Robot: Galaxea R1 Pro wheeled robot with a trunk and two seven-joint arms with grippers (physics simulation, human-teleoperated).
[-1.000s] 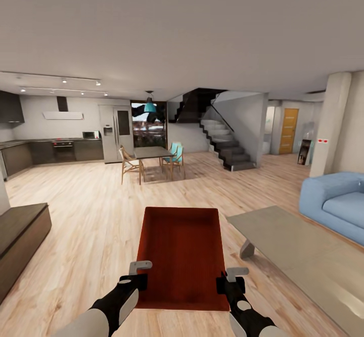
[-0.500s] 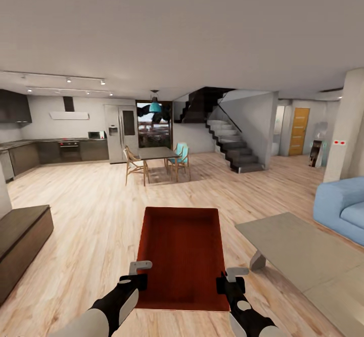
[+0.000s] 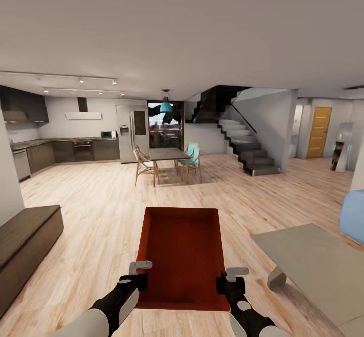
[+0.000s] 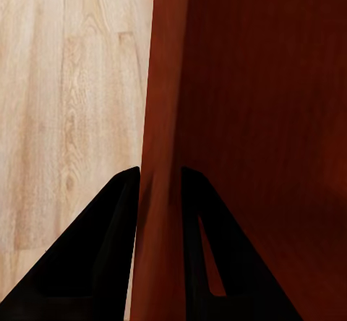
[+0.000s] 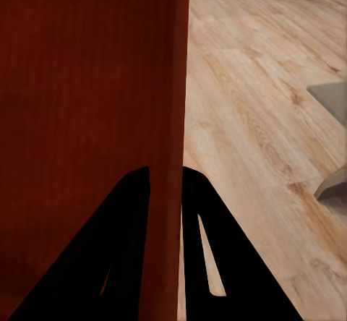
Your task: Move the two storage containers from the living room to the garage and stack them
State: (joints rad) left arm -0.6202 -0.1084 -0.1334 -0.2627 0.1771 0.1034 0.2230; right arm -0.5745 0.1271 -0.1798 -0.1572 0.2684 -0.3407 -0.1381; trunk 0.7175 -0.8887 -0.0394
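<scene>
- A dark low bench (image 3: pixel 25 238) sits at the lower left of the head view, on the light wood plank floor (image 3: pixel 96 195).
- A kitchen with dark cabinets (image 3: pixel 76 150) and a steel fridge (image 3: pixel 130 133) lines the far wall at left of centre.
- The left gripper (image 3: pixel 137 272) is at the bottom, left of centre; its jaws are clenched on the left wall of the storage container (image 3: pixel 182 256). In the left wrist view the two black fingers (image 4: pixel 116 234) sit either side of that red-orange wall (image 4: pixel 163 155).
- The storage container is held level between both arms at bottom centre, open top up, above the plank floor of the living room.
- Beyond it, at mid-frame, stand a dining table (image 3: pixel 164 154) with wooden and teal chairs, then a dark staircase (image 3: pixel 250 147).
- The right gripper (image 3: pixel 230 275) is at the bottom, right of centre, jaws clamped on the container's right wall; the right wrist view shows its fingers (image 5: pixel 130 227) straddling that wall (image 5: pixel 177 118).
- A grey coffee table (image 3: pixel 318 266) lies at lower right, a blue sofa (image 3: pixel 354 215) edge just past it.
- An orange door (image 3: pixel 319 132) shows at far right.
</scene>
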